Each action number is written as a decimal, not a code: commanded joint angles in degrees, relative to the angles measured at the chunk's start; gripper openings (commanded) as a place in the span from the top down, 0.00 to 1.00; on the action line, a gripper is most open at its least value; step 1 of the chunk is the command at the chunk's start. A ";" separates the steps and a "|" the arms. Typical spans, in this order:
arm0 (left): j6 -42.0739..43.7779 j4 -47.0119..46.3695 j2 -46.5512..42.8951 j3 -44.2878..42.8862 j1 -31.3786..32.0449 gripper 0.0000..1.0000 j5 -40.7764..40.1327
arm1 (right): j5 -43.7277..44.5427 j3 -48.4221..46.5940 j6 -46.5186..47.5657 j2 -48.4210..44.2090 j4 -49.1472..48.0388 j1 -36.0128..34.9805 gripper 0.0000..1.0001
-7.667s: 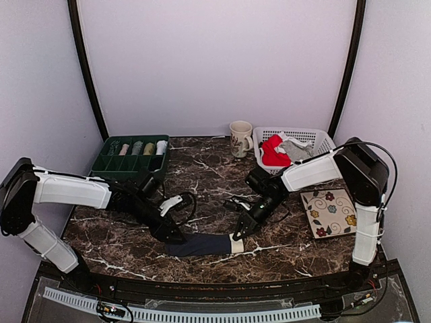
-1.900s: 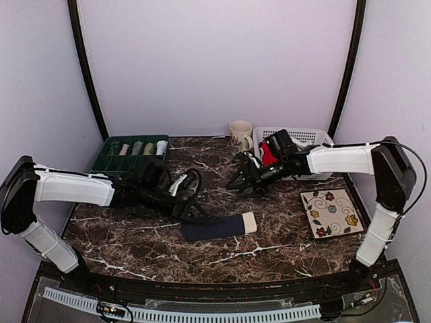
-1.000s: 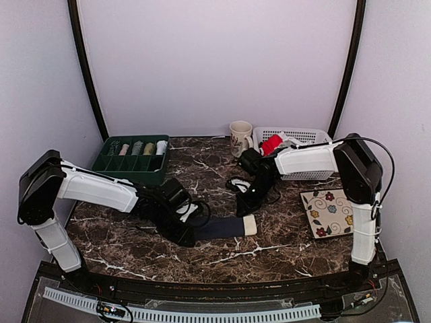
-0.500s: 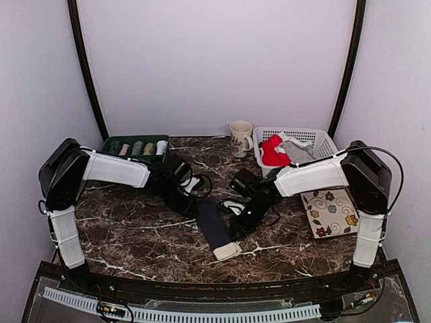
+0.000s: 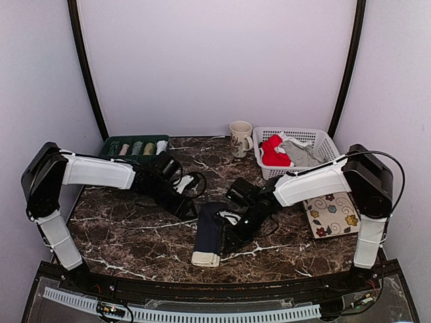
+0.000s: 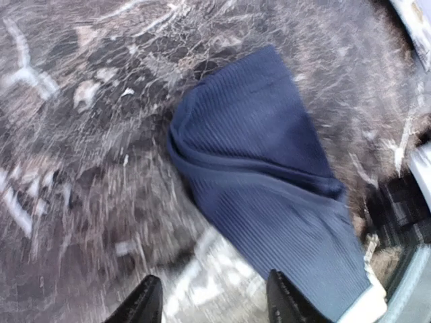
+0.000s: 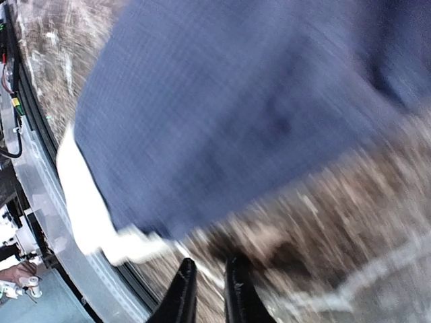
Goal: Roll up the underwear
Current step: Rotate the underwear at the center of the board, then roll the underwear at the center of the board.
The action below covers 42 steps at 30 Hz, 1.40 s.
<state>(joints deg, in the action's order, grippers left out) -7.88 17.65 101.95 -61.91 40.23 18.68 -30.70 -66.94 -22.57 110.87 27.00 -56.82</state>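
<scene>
The dark navy underwear (image 5: 210,230) lies as a folded strip on the marble table (image 5: 128,235), its white waistband (image 5: 204,259) toward the near edge. In the left wrist view the navy underwear (image 6: 269,182) fills the right half. My left gripper (image 5: 188,202) sits just left of its far end, open and holding nothing (image 6: 212,306). My right gripper (image 5: 229,239) rests at the strip's right side. In the right wrist view its fingers (image 7: 182,289) stand almost together, empty, beside the navy underwear (image 7: 236,114). Red underwear (image 5: 273,151) and grey underwear (image 5: 301,153) lie in the white basket (image 5: 320,141).
A green tray (image 5: 108,161) with several rolled cloths stands at the back left. A mug (image 5: 240,138) stands beside the basket. A floral coaster (image 5: 330,212) lies at the right. The table's front rail (image 5: 202,311) runs close to the waistband.
The navy underwear swung from lying crosswise to pointing its waistband at the near edge. My left gripper let go of it and opened. My right gripper moved beside the strip.
</scene>
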 commanded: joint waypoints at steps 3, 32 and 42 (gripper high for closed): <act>-0.07 -2.17 -15.42 8.76 -0.25 0.33 2.45 | 0.00 3.09 1.48 -8.58 2.93 3.67 0.75; 13.85 -21.78 -39.00 34.47 17.19 0.21 -6.01 | -18.35 -0.75 -5.13 11.10 -14.75 2.72 0.81; 28.54 -26.70 -29.07 32.72 26.98 0.31 -14.41 | -13.34 -2.16 7.61 12.13 -1.36 5.05 0.88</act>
<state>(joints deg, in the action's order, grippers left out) 11.94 -5.45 69.87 -28.29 63.81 9.34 -51.33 -70.30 -20.91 120.97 16.64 -52.77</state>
